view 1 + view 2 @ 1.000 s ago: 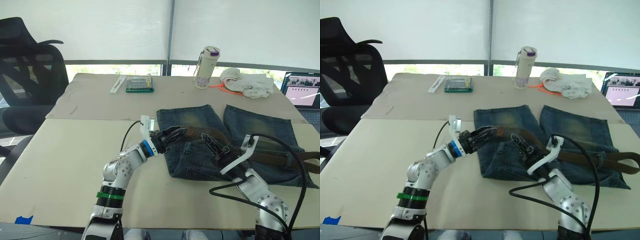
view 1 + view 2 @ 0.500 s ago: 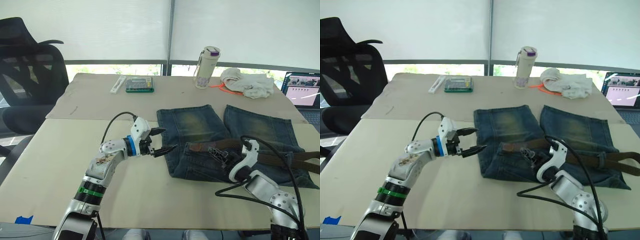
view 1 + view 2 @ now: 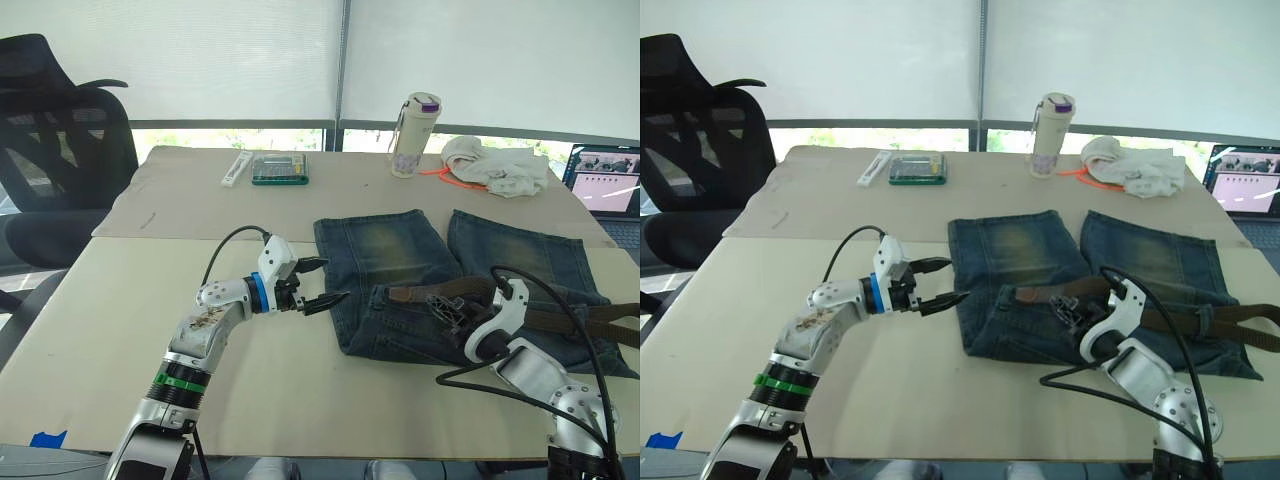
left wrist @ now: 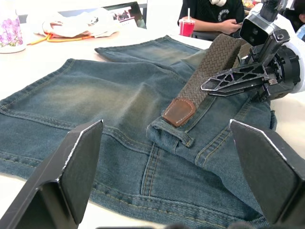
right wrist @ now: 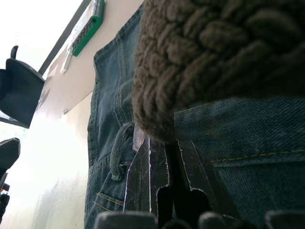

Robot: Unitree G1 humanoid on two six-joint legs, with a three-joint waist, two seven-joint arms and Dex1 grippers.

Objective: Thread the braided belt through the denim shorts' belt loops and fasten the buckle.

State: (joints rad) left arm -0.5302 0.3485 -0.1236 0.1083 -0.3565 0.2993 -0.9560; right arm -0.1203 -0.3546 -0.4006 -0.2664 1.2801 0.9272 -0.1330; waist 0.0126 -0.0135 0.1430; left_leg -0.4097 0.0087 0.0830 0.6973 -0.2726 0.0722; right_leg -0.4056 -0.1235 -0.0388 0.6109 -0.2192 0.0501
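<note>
the shorts (image 3: 440, 290) lay flat with the belt (image 3: 530, 318) across their waistband. the right claw (image 3: 447, 305) was clamped on the belt; the left claw (image 3: 318, 284) hung spread apart just beside the shorts.

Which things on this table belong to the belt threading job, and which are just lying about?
Job: blue denim shorts; dark brown braided belt; small denim belt loop.

Lying about: white floral bottle; white cloth bundle; green-edged case; open laptop.
</note>
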